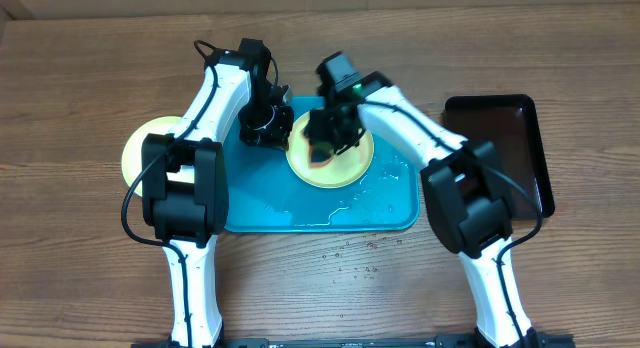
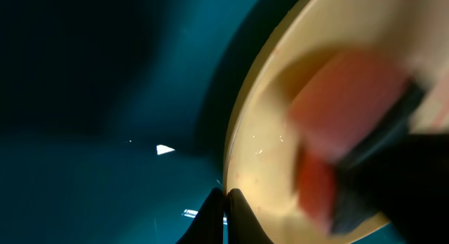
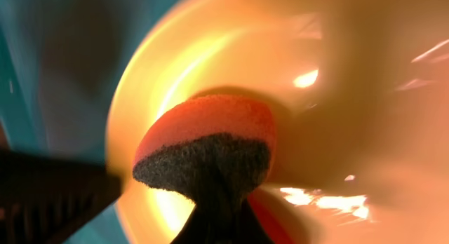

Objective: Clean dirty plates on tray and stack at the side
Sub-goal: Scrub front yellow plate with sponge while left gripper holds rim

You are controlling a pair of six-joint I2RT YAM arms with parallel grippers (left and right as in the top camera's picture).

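Note:
A pale yellow dirty plate (image 1: 352, 164) lies on the turquoise tray (image 1: 258, 203), right of its middle. My left gripper (image 1: 270, 124) is shut on that plate's left rim; in the left wrist view its fingertips (image 2: 226, 199) pinch the rim of the plate (image 2: 263, 163). My right gripper (image 1: 326, 138) is shut on a red-and-grey sponge (image 1: 322, 154) and presses it onto the plate. The right wrist view shows the sponge (image 3: 203, 128) against the plate's (image 3: 351, 83) inside. A second yellow-green plate (image 1: 140, 148) rests on the table left of the tray, partly hidden by my left arm.
A glossy black tray (image 1: 505, 148) stands at the right of the table. Water pools on the turquoise tray's front right, and drops (image 1: 355, 253) lie on the wood just in front of it.

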